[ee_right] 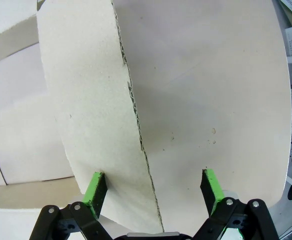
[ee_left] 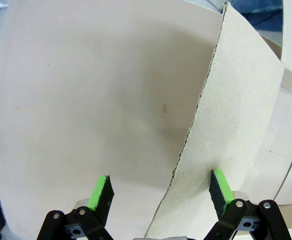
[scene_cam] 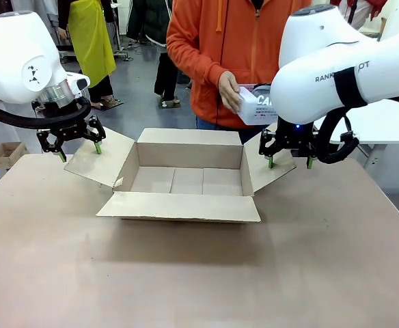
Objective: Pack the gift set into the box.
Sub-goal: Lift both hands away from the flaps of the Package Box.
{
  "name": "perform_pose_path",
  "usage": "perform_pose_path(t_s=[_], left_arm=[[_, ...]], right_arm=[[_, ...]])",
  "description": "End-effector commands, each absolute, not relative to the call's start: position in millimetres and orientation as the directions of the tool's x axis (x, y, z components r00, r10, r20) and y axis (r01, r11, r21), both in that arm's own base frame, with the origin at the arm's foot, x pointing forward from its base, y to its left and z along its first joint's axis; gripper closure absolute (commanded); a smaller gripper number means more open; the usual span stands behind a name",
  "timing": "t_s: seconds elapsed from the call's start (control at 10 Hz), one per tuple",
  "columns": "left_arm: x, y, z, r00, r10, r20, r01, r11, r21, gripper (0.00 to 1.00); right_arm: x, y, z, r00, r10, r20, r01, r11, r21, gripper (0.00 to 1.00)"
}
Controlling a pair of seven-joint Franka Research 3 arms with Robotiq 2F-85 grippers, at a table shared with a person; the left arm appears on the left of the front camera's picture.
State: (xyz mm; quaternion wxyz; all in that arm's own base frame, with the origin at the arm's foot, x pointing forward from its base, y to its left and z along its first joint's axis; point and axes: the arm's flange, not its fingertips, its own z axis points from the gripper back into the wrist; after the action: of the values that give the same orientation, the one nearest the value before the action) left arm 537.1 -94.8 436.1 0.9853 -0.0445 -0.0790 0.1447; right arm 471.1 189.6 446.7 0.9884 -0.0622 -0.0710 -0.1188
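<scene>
Left hand and right hand both wide open, straddling the box at its side flaps. Person upper middle holds the gift set.

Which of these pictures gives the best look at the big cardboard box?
The front view: the box stands whole there, open, all four flaps folded out. The left wrist view gives a close stretch of its left flap between open jaws; the right wrist view, its right flap likewise.
</scene>
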Motion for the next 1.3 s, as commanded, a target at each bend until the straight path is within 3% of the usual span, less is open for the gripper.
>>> perform_pose_path(t_s=[0.0,1.2], left_arm=[[535.0,-95.5,437.6,0.941,0.305,0.149,-0.294,0.952,-0.089,0.0],[535.0,-95.5,437.6,0.941,0.305,0.149,-0.294,0.952,-0.089,0.0]], right_arm=[[474.3,191.2,447.6,0.955,-0.241,0.171,0.264,0.956,-0.13,0.0],[474.3,191.2,447.6,0.955,-0.241,0.171,0.264,0.956,-0.13,0.0]])
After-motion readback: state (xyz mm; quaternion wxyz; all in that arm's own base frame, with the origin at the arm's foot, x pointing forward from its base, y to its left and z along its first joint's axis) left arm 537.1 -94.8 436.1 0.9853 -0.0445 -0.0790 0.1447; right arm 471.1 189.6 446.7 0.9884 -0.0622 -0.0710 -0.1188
